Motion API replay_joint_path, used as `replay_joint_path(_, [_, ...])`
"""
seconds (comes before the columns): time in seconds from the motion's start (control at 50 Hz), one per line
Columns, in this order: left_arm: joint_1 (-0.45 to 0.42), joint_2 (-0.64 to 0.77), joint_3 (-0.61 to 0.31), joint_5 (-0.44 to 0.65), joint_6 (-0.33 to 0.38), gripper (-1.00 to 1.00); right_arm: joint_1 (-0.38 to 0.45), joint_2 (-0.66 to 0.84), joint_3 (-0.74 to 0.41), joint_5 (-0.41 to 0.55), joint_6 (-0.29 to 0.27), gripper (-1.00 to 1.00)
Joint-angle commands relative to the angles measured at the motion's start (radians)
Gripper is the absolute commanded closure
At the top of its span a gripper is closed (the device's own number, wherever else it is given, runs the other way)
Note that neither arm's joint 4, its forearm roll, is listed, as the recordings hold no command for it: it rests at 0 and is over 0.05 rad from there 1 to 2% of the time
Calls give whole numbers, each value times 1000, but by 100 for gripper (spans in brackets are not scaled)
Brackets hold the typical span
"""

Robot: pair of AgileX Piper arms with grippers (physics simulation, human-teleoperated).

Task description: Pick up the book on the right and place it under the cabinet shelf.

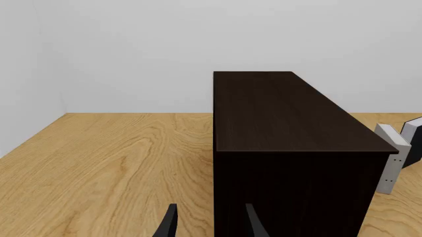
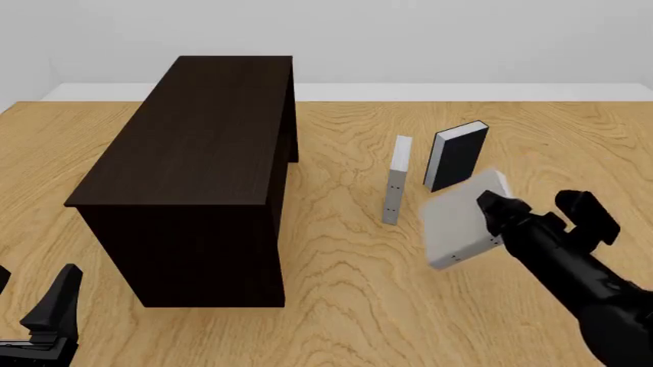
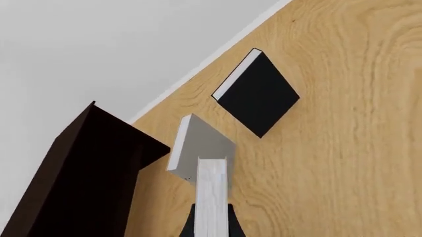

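Note:
The book (image 2: 457, 222), light grey with white page edges, hangs tilted above the table, right of the cabinet shelf (image 2: 194, 168). My right gripper (image 2: 493, 214) is shut on the book's right edge. In the right wrist view the book (image 3: 211, 192) shows edge-on between the dark fingers (image 3: 188, 228), with the cabinet shelf (image 3: 79, 182) off to one side. My left gripper (image 2: 30, 302) sits low at the near left corner, in front of the cabinet shelf (image 1: 297, 148). Its fingers (image 1: 170, 223) stand apart and open, with nothing between them.
A slim grey-and-white book (image 2: 398, 180) stands upright between the cabinet shelf and the held book. A black book (image 2: 456, 157) stands just behind it to the right. Both also show in the right wrist view: the slim book (image 3: 201, 145) and the black book (image 3: 260, 94).

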Motion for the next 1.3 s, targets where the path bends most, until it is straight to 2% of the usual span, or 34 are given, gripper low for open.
replay_joint_path(0.02, [0, 0, 0, 0, 0, -100, 55, 88, -9, -85, 76, 100])
replay_joint_path(0.94, [0, 0, 0, 0, 0, -100, 235, 271, -113, -173, 137, 100])
replay_joint_path(1.3, [0, 0, 0, 0, 0, -100, 280, 295, -178, -158, 131, 100])
